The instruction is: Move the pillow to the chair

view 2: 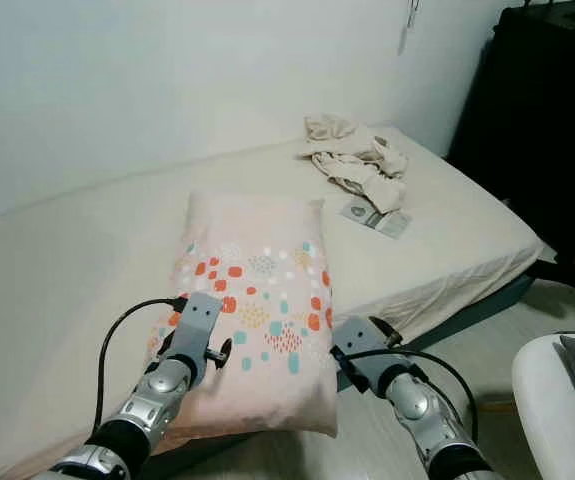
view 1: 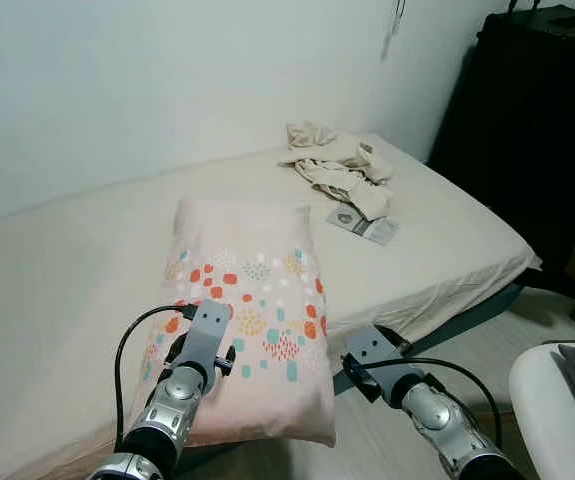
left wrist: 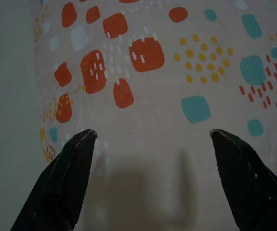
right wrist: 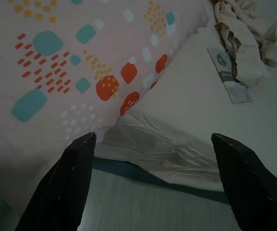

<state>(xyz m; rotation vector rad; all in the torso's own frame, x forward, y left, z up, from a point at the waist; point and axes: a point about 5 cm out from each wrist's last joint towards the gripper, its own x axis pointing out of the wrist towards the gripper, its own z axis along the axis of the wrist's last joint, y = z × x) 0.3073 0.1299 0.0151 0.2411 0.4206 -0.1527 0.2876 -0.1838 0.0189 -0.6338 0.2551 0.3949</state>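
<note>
Bedroom setup with a low bed (view 1: 57, 300) against a white wall, and the robot is standing right at the mattress edge. Nearest the camera, the left end effector (left wrist: 150, 137) hangs just over the near left part of the pillow (view 1: 252, 300), fingers spread wide with nothing between them. The right end effector (right wrist: 152, 139) is also spread wide and empty, hanging off the pillow's near right corner, partly over the floor gap beside the bed.

The pillow itself lies flat on the bed, printed side up with orange and teal patches, its near end poking a bit past the mattress edge.

My take: the step here is getting a two-sided grip. I'd bring each end effector onto an opposite long edge near that overhanging end and pinch a good fold of fabric plus stuffing, not just the case, or it'll sag and slip. The right one needs to come in toward the pillow first.

Further back there's a flat packet (view 1: 364, 224) and a crumpled cloth (view 1: 339, 165); both are well clear. What may be the chair (view 1: 557, 410) peeks in at the right.
</note>
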